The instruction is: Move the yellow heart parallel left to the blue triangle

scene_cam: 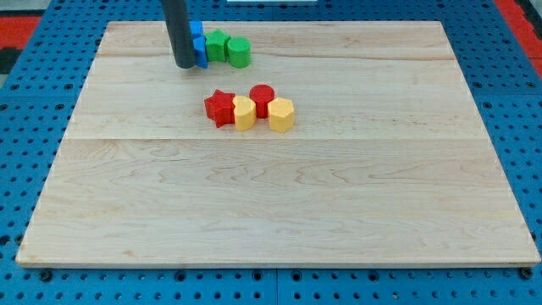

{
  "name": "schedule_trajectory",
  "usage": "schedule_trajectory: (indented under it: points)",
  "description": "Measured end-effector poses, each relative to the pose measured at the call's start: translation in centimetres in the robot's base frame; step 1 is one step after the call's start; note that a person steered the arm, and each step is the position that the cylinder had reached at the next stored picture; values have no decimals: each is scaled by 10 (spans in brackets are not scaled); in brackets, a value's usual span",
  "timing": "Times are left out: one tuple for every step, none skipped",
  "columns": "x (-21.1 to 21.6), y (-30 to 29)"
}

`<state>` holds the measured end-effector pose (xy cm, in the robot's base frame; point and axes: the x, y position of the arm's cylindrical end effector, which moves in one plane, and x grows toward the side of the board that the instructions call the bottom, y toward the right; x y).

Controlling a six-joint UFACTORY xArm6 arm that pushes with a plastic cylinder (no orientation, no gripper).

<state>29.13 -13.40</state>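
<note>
Since I carry no fingers, only a rod, my tip point(185, 64) rests touching the blue block point(198, 44), hiding its shape. The yellow heart point(244, 113) sits below that block, wedged between the red star point(219, 108) and red cylinder point(262, 98), so pushing it free looks awkward.

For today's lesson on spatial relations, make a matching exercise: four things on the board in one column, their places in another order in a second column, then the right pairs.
1. red star
2. green cylinder
3. yellow hexagon
4. my tip

A. right end of the top group
B. just left of the blue blocks
C. right end of the middle cluster
D. left end of the middle cluster

Pairs: 1-D, 2-A, 3-C, 4-B
</note>
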Motion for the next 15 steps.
schedule_trajectory:
  points:
    - [-3, 0]
    - [-3, -2]
    - [19, -5]
    - [36, 36]
    - [36, 89]
    - [36, 118]
    - [36, 128]
    - [36, 129]
    - [36, 134]
    - [36, 134]
    - [45, 117]
    - [51, 74]
    - [98, 90]
    - [140, 135]
    - [183, 177]
